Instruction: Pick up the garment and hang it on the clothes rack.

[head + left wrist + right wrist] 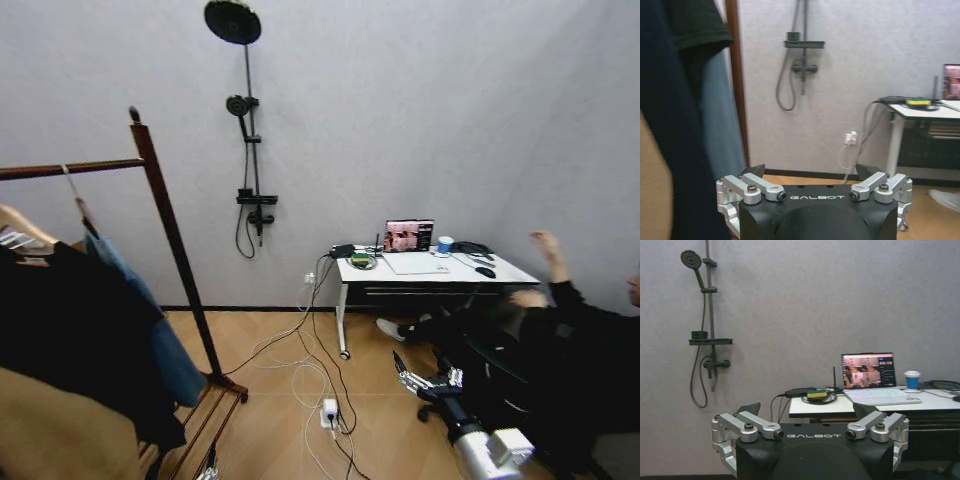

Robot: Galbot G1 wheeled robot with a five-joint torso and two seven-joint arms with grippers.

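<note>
The clothes rack (pixel 168 225) stands at the left, its dark wooden upright rising from a slatted base; the upright (pixel 735 75) also shows in the left wrist view. The black garment (pixel 60 320) hangs from the rail (pixel 70 168) among other clothes, and its dark fabric (pixel 675 125) lies close beside my left gripper (pixel 810 172). That gripper is open and holds nothing. My right gripper (pixel 422 377) is low at the right, away from the rack. It is open and empty too, and in the right wrist view it (pixel 807 410) faces the desk.
A blue garment (pixel 150 320) and a tan coat (pixel 50 430) hang beside the black one. A white desk (pixel 430 268) with a laptop (pixel 867 371) and a cup (pixel 912 380) stands by the back wall. Cables and a power strip (pixel 328 412) lie on the floor. A shower fixture (pixel 248 150) is on the wall.
</note>
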